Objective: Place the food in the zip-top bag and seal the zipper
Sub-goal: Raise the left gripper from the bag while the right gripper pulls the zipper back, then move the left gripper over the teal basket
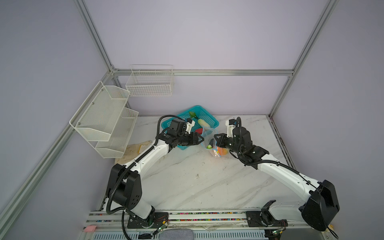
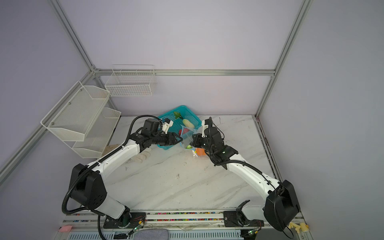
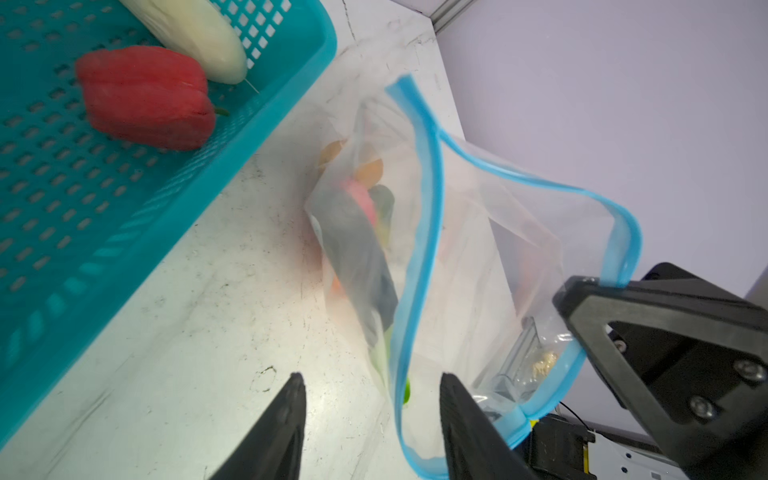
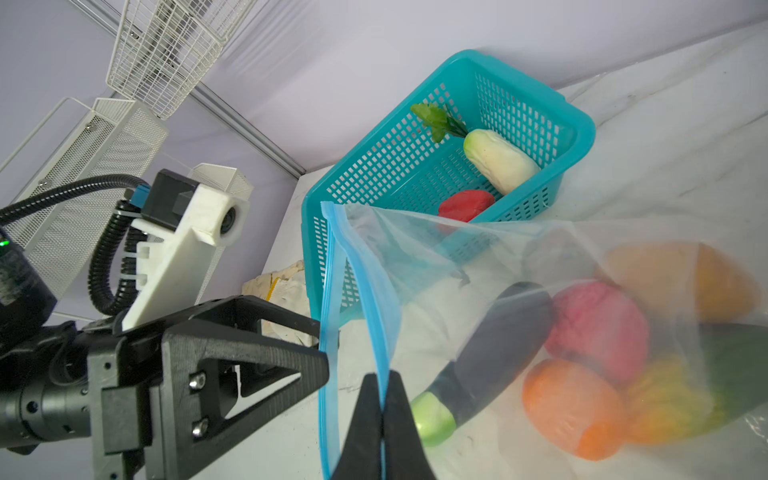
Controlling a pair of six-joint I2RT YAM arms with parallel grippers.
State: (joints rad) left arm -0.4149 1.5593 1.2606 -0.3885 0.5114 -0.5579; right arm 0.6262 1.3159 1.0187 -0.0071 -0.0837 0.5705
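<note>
Pinching the zipper [image 4: 332,291], right gripper [image 4: 380,386] held the bag [image 4: 498,257] open; left gripper [image 3: 372,378] sat spread around its other lip.

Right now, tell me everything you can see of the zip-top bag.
The zip-top bag is clear, crinkly plastic with a light-blue zipper strip around its mouth, which gapes open, unsealed. Its body lies on the marble table beside the teal basket. Inside are a dark eggplant, a pink piece and an orange piece, among others. The right gripper pinches one lip; the other lip runs between the open jaws of the left gripper.
</note>
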